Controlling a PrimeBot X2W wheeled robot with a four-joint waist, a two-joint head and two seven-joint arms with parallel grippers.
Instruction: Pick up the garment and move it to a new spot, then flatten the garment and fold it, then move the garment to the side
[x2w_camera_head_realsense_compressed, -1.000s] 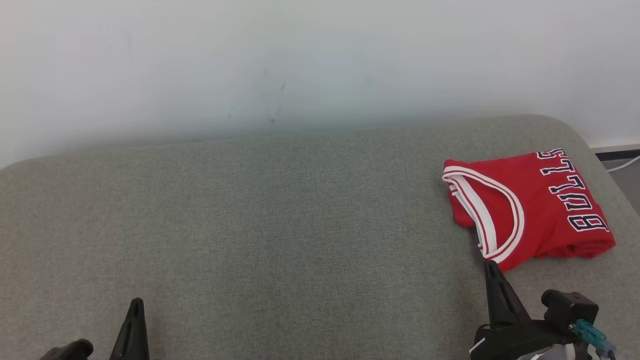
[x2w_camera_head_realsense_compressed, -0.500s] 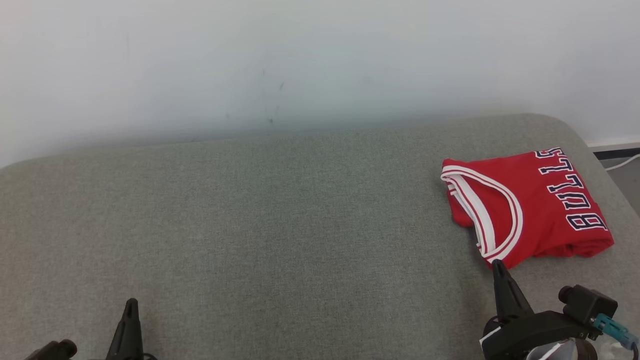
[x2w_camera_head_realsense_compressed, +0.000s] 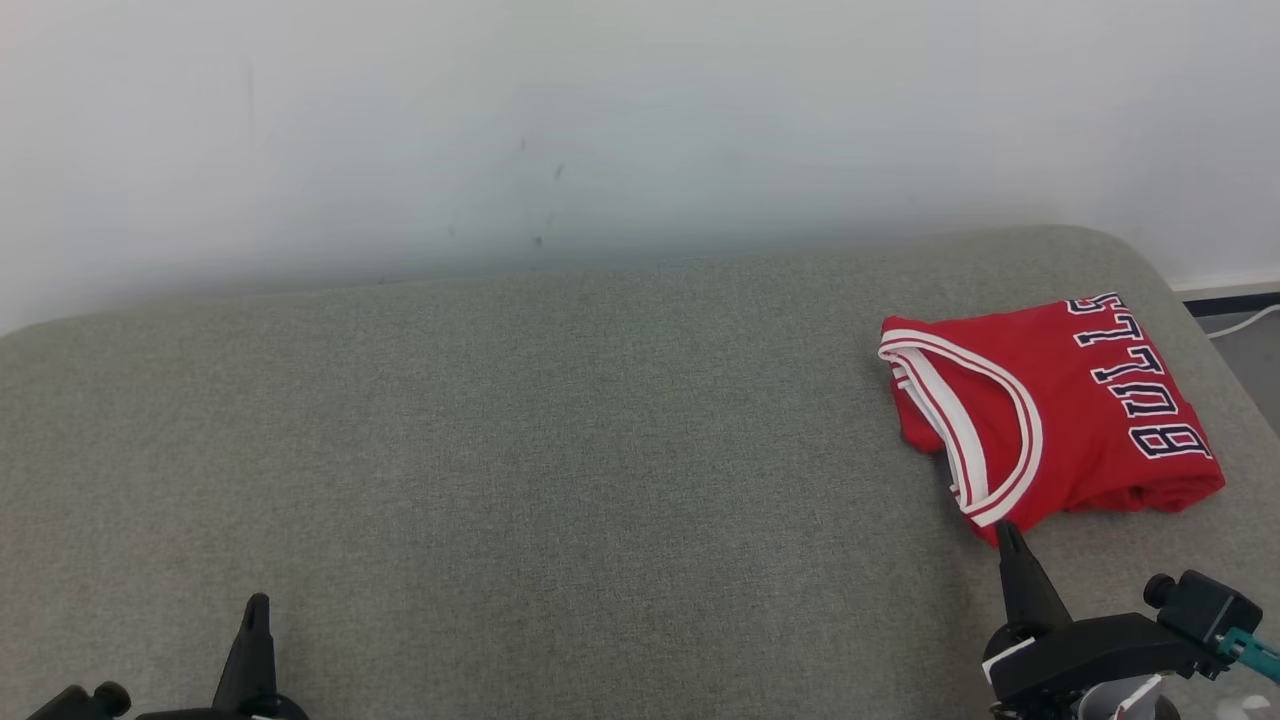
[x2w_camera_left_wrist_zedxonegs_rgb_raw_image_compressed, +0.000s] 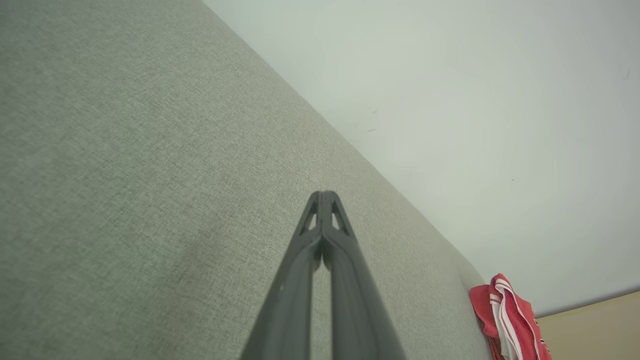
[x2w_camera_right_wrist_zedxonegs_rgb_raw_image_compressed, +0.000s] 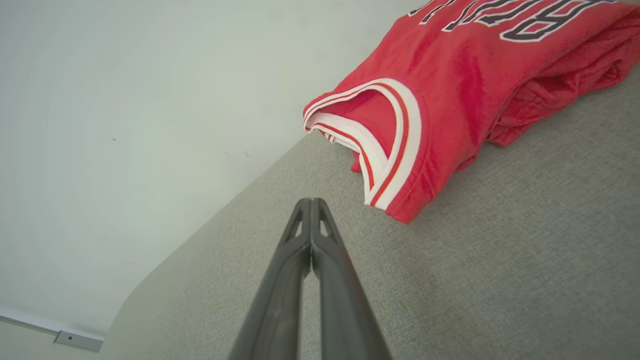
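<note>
Garment (x2w_camera_head_realsense_compressed: 1050, 410) lies folded at cushion's (x2w_camera_head_realsense_compressed: 560, 420) right end; looks parked aside, so task prob. done. R pincer (x2w_camera_right_wrist_zedxonegs_rgb_raw_image_compressed: 311, 202), fingers pressed together w/ nothing between, sits over cushion's near-right, just short of cloth. L pincer (x2w_camera_left_wrist_zedxonegs_rgb_raw_image_compressed: 324, 195), likewise closed & empty, near-left. You needn't regrip.

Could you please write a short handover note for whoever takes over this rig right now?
Left end effector: shut, empty, over bare grey cushion.
Right end effector: shut, empty, tips just short of the red jersey, not touching it.
Jersey: folded, lying at the cushion's right end.
Done, by the look of it: flattening, folding, moving aside.
Left: apparently nothing beyond parking the arms.
</note>
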